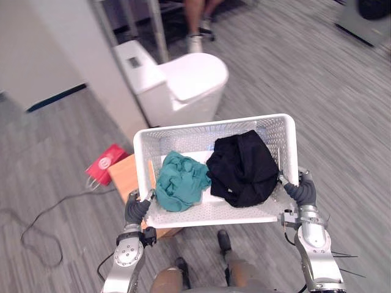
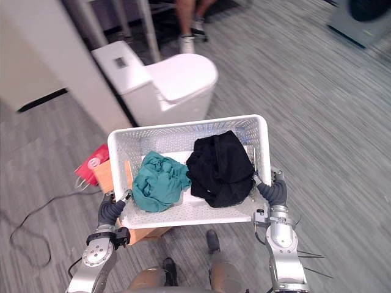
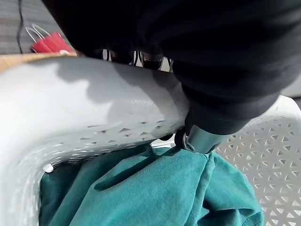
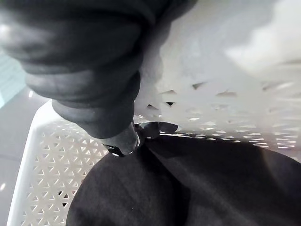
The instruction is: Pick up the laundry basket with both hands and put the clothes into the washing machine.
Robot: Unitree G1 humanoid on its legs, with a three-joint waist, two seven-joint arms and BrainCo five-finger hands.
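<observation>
I hold a white perforated laundry basket off the floor between both hands. My left hand is curled over its left rim, with the thumb inside against the teal garment. My right hand grips the right rim the same way, beside the black garment. Both garments lie bunched in the basket, teal at left, black at right. Ahead of the basket stands a white toilet, its rounded top lid down.
A wooden box sits on the floor under the basket's left side, with a red bag beside it. A white wall panel stands left of the toilet. A person's legs show behind it. Grey floor opens to the right.
</observation>
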